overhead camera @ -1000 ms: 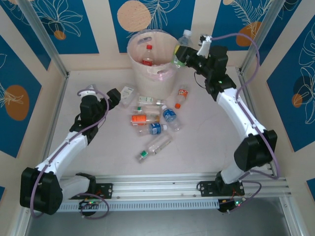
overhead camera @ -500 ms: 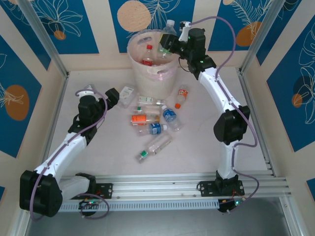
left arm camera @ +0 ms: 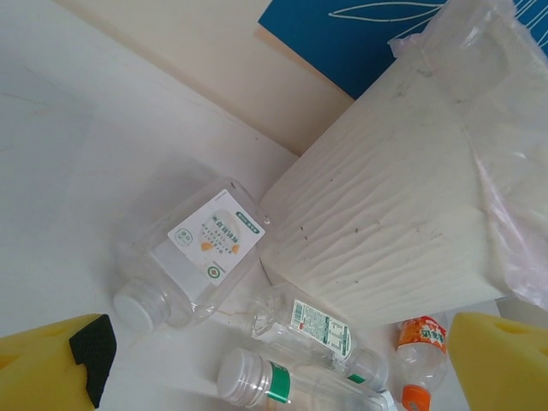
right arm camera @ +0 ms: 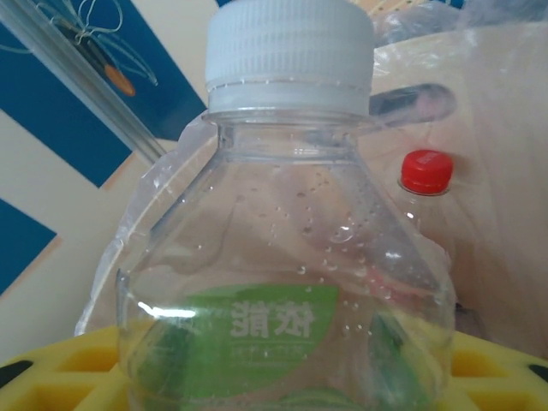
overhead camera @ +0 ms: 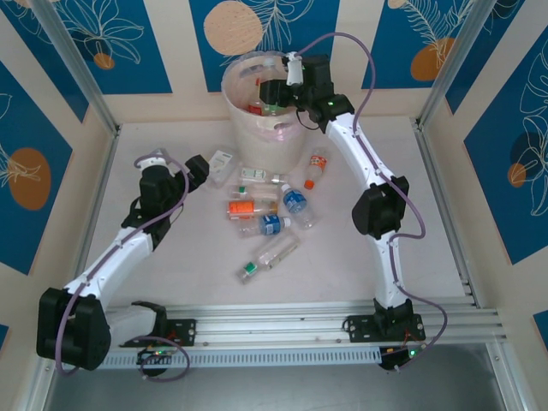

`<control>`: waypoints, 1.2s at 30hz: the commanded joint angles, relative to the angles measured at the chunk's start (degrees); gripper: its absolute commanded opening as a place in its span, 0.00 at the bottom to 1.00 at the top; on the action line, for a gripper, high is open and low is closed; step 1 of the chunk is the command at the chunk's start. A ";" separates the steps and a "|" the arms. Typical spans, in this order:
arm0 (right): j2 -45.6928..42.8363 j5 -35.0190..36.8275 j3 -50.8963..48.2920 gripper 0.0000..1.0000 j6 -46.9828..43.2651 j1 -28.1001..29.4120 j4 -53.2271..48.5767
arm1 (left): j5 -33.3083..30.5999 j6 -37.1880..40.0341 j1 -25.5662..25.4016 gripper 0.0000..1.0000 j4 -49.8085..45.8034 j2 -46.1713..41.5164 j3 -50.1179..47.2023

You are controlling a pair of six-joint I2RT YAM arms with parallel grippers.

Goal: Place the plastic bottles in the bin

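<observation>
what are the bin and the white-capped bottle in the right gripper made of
Bin: likely plastic, translucent pinkish-white, matte; its wall looks faintly rippled. White-capped bottle: clear glossy plastic, judging by see-through walls with bright glints; the ribbed cap looks like opaque plastic.

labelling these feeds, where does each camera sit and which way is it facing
Top external: fixed above and behind the bases, looking down on the table, bin, both arms, left claw and right claw.
Left wrist: low over the table, facing the bin wall and lying bottles; yellow fingers apart at the bottom corners.
Right wrist: at the bin, facing in; yellow pads clamp a green-label bottle, red-capped bottle behind.
Shared: top and left wrist both show the bin and square bottle.
</observation>
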 commanded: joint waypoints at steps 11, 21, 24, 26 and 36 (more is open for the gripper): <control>0.43 -14.15 2.23 0.85 -1.34 0.05 1.60 | 1.79 -0.61 0.79 1.00 1.21 0.87 -0.21; -3.77 -12.95 0.75 0.91 -1.94 0.02 1.31 | 2.49 -0.76 0.88 1.00 0.99 2.14 -0.21; -5.78 -11.39 0.27 0.98 -2.51 -0.04 0.82 | 2.91 -1.31 0.86 1.00 0.47 2.73 -0.12; -7.45 -9.52 -1.21 1.00 -2.79 -0.05 0.72 | 3.44 -1.93 0.87 1.00 0.12 3.18 -0.03; -23.13 3.65 -22.11 1.00 0.16 -0.39 7.80 | 4.89 -7.53 0.88 1.00 -4.30 7.31 1.44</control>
